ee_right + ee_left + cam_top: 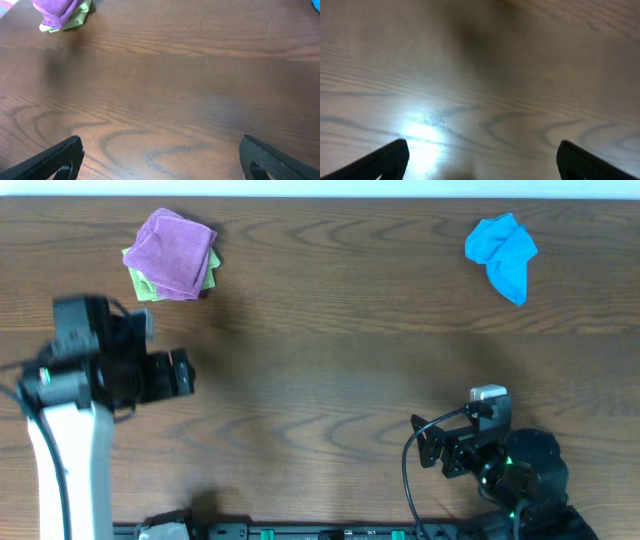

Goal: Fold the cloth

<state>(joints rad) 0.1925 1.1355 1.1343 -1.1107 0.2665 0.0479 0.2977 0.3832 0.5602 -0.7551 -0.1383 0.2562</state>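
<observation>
Two pincers hang released and empty over our bench (pixel 320 350). We see the blue cloth (pixel 503 252) lying crumpled well apart from the right pincer (pixel 420 442), farther yet from the left pincer (pixel 186 375).

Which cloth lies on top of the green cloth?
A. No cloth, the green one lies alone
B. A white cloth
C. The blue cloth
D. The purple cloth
D: in the overhead view the purple cloth covers most of the green cloth, and the blue cloth lies far from both.
</observation>
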